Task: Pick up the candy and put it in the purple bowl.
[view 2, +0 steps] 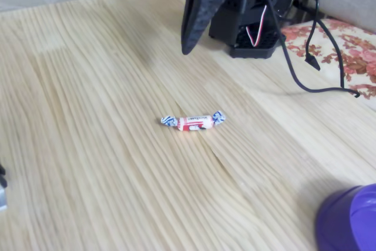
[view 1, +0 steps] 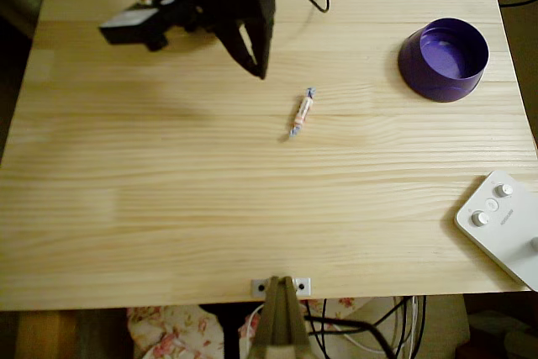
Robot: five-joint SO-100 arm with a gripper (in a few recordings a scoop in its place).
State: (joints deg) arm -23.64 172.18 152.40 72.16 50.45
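- Nearest the fixed camera: the round, glossy deep-purple plastic bowl, cut off at the lower right corner. From overhead it stands upright and empty near the table's far right edge.
- Next: the tiny slim wrapped candy, whitish with red marks and blue twisted ends. It lies flat on the pale wooden plank table, near the middle, well apart from the bowl.
- Beyond it: the black two-finger gripper hangs above the wood, tip pointing down, short of the candy and not touching it.
- Jaws: tips look drawn together to one point; nothing is held.
- Step judged: approach. The jaws would need to part, turn to straddle the candy's narrow middle across its length, then descend almost to the wood.
- Pose: arm reaches out from its black base, wrist pitched downward.
- Overhead: a white button box sits at the right edge.
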